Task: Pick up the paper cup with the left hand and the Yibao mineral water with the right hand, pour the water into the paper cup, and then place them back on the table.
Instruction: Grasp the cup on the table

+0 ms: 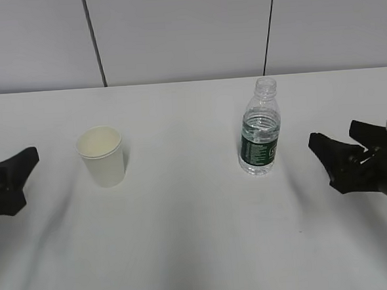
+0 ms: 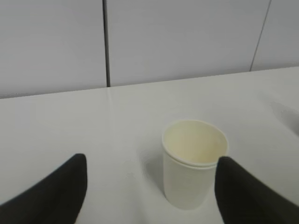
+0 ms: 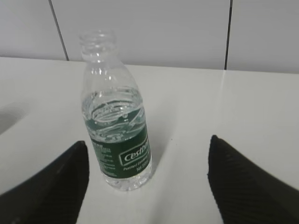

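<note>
On the bench [image 1: 200, 250], paper cup [image 1: 102, 156] and Yibao mineral water [image 1: 259, 129] sit untouched; left tool [image 1: 13, 179] and right tool [image 1: 335, 156] spread wide, so everything's left.

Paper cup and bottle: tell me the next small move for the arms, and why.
Probably ease both grippers forward. The left hand is open with the paper cup standing upright ahead of its fingers, not yet between them. The right hand is open too, the Yibao mineral water upright and uncapped just ahead, nearer its left finger. Neither is gripped, so closing now would catch nothing.
</note>
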You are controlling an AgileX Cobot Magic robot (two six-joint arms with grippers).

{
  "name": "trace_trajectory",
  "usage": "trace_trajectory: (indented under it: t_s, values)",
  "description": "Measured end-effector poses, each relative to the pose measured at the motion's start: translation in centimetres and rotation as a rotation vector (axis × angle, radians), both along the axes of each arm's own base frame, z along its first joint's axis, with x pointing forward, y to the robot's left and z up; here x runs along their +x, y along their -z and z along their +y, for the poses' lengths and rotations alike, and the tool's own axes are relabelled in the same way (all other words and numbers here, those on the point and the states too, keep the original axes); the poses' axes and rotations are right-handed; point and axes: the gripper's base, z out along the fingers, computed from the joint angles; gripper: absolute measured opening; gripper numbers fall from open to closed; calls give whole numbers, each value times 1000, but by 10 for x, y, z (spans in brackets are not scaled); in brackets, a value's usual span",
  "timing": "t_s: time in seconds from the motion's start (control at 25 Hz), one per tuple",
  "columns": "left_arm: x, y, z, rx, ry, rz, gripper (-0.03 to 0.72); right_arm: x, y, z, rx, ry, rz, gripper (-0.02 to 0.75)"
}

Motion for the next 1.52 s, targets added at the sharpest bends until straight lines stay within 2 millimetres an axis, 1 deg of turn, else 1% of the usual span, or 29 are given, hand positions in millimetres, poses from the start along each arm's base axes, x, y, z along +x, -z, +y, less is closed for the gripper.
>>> trace_trajectory:
  t_s: [0.04,0.08,0.2,0.28,0.4,0.56,0.92,1.12,1.24,1.36,1.52]
  values:
    - [0,6,-1,-2,15,15,514,0,0,0,0,0,0,585]
    - [1,12,-2,-3,25,30,514,2,12,0,-4,0,48,585]
    - [3,35,-4,7,45,134,514,2,15,0,-5,0,58,585]
    - [5,49,-5,14,48,198,514,3,23,0,-8,0,92,585]
    - [9,59,-8,22,74,237,514,4,24,0,-8,0,97,585]
    - [10,60,-12,29,128,232,514,4,25,1,-10,-6,99,585]
    - [10,59,-14,34,158,227,512,2,25,5,-21,-59,95,585]
    - [23,54,-16,32,157,181,516,2,25,5,-22,-62,95,585]
    - [31,53,-17,30,157,160,557,2,25,5,-22,-62,95,585]
    - [40,59,-18,30,159,171,600,2,25,6,-22,-63,95,585]
    - [52,74,-22,36,187,200,612,2,25,6,-23,-65,97,585]
